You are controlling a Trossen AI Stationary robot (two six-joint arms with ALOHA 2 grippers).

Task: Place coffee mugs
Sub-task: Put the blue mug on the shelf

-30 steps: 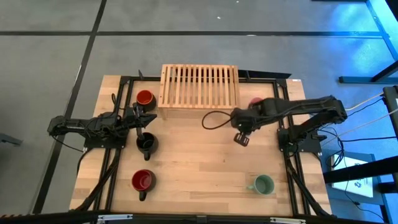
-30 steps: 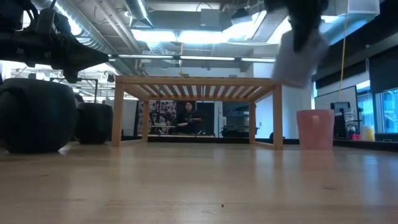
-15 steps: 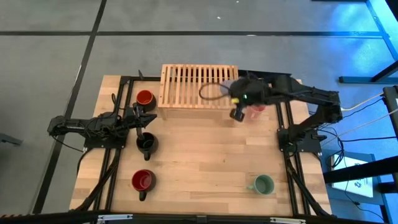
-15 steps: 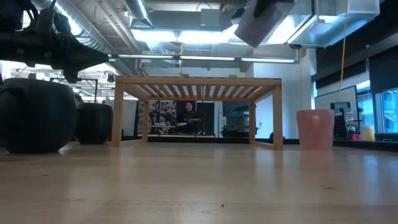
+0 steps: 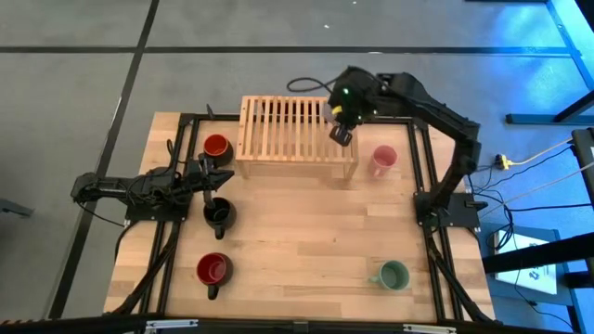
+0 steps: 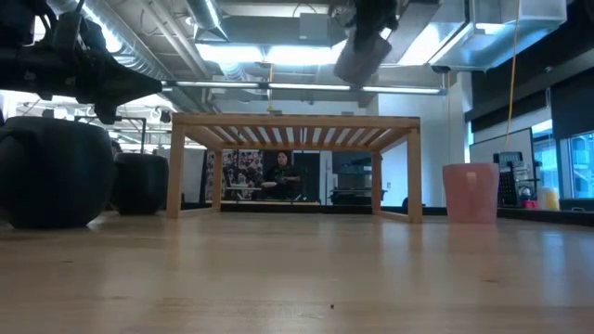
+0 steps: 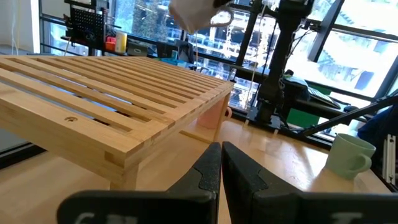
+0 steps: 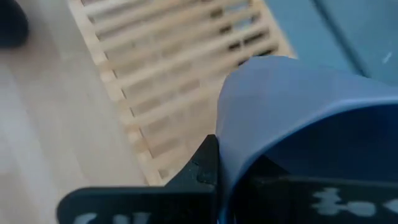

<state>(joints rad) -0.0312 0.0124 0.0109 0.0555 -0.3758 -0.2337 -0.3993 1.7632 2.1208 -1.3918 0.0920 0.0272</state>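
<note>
Right gripper (image 5: 341, 130) hangs above the slatted rack (image 5: 297, 130) at upper centre, fingers clamped on the lavender mug (image 8: 298, 118), while the left gripper (image 5: 215, 173), fingers closed on nothing, waits mid-left over the bench (image 5: 306, 250).

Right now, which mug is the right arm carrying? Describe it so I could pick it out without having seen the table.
Find the slatted wooden rack at the table's far edge. Above its right end hangs the right gripper, shut on the lavender mug. It is the only mug in the air; the pink mug stands on the table right of the rack.
</note>
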